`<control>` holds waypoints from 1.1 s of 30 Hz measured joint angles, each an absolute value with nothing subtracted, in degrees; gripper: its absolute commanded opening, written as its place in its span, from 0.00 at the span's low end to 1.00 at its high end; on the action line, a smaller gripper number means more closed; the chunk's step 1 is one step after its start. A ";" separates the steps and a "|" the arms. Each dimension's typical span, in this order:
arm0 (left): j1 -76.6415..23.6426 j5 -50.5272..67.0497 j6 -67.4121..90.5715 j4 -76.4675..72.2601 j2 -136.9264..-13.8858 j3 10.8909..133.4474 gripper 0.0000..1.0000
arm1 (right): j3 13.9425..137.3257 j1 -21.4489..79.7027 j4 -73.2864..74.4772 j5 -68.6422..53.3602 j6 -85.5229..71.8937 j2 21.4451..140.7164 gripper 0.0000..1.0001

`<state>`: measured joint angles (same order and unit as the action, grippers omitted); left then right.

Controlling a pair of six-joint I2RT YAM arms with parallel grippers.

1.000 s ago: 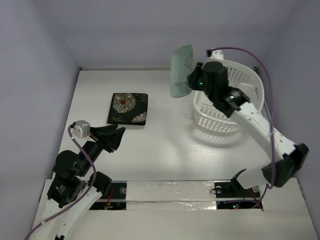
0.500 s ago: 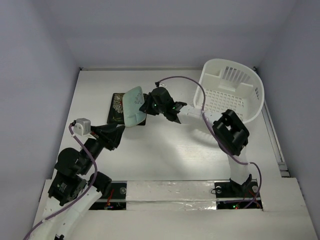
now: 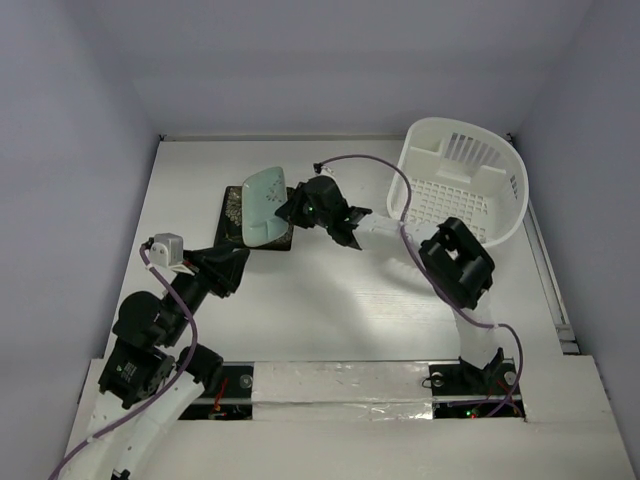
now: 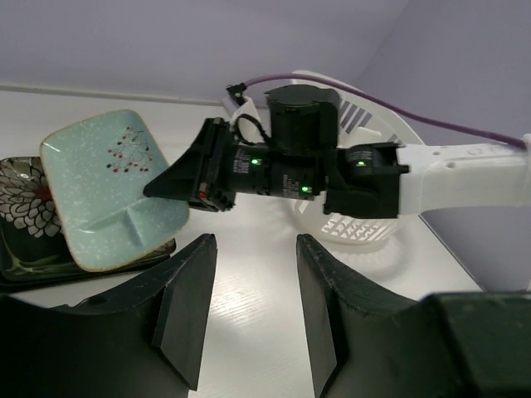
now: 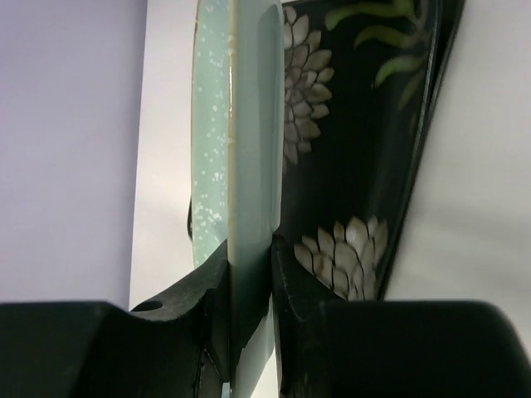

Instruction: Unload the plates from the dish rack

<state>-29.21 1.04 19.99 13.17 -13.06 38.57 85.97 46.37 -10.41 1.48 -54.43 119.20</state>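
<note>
My right gripper (image 3: pixel 286 212) is shut on the rim of a pale mint-green plate (image 3: pixel 262 204), held tilted just over a black flowered plate (image 3: pixel 234 222) that lies flat on the table. In the right wrist view the mint plate (image 5: pixel 241 166) stands edge-on between the fingers (image 5: pixel 290 282), with the black plate (image 5: pixel 365 149) right behind it. The left wrist view shows the mint plate (image 4: pixel 112 186) leaning on the black one (image 4: pixel 25 215). My left gripper (image 3: pixel 228 268) hangs open over bare table near the black plate's near-left corner. The white dish rack (image 3: pixel 462 190) stands at the back right.
Pale walls close in the table on the left, back and right. A taped strip (image 3: pixel 350 385) runs along the near edge between the arm bases. The right arm's purple cable (image 3: pixel 395 200) arcs between the rack and the plates.
The right arm swung the mint plate from beside the rack across to the left and lowered it over the black plate. The left gripper barely moved.
</note>
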 measured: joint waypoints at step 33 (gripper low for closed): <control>-21.56 6.04 19.75 12.27 -16.82 37.95 0.40 | 50.11 56.31 -2.44 -15.25 -30.55 95.22 0.11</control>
<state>-21.56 6.04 19.75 12.27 -16.82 37.95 50.11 56.31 -2.44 -15.25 -30.55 95.22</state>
